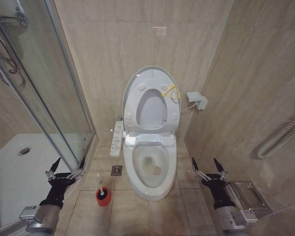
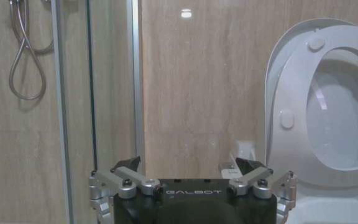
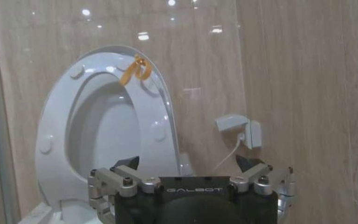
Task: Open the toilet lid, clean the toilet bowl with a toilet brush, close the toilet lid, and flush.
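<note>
The toilet lid [image 1: 150, 73] stands upright against the wall, and the ring seat [image 1: 132, 105] with its yellow tie [image 1: 170, 91] is raised against it. Below them the toilet bowl [image 1: 150, 164] lies uncovered, stained inside, with water at the bottom. The toilet brush [image 1: 99, 183] stands in its red holder [image 1: 103, 196] on the floor left of the bowl. My left gripper [image 1: 70, 162] hovers open just left of the brush. My right gripper [image 1: 205, 162] is open to the right of the bowl. Both hold nothing. The wrist views show the open left gripper [image 2: 188, 163] and right gripper [image 3: 188, 161] facing the lid [image 2: 278, 60] [image 3: 104, 130].
A glass shower enclosure [image 1: 49, 88] bounds the left side, with a shower hose [image 2: 24, 56] behind it. A control panel [image 1: 117, 138] juts out left of the toilet, above a floor drain [image 1: 116, 170]. A wall box [image 1: 196, 100], a corrugated hose [image 1: 285, 135] and a metal holder [image 1: 246, 194] are on the right.
</note>
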### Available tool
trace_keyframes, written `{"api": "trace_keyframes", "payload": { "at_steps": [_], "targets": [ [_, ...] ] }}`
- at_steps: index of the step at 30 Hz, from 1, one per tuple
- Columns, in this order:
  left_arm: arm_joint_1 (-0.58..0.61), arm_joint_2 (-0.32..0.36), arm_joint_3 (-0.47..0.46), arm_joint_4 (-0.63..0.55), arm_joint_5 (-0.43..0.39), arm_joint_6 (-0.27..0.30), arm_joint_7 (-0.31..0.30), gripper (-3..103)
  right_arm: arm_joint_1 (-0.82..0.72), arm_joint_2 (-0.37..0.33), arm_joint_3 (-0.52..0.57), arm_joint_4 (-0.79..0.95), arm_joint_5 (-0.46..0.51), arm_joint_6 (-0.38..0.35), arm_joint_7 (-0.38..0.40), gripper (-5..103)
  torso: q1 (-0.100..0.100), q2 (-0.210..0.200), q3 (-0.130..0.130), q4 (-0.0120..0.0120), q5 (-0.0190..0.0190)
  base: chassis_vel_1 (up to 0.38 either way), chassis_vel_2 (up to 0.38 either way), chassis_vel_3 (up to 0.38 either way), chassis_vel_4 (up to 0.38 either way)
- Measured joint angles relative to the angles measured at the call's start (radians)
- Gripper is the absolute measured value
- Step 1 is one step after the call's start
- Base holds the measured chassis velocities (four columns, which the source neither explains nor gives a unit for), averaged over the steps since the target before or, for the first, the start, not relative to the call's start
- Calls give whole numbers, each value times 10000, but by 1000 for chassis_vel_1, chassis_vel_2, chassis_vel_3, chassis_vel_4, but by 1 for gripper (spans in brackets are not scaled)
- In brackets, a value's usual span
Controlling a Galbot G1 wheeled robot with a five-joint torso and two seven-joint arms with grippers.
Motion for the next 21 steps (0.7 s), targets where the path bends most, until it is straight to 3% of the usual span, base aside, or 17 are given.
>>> {"api": "trace_keyframes", "payload": {
  "at_steps": [21],
  "targets": [
    [0,0,0,0,0,0,0,100,-645,620,-106,424,-298,511,-356,100,-1,0,0,-2,1,0,0,0,0]
  ]
}}
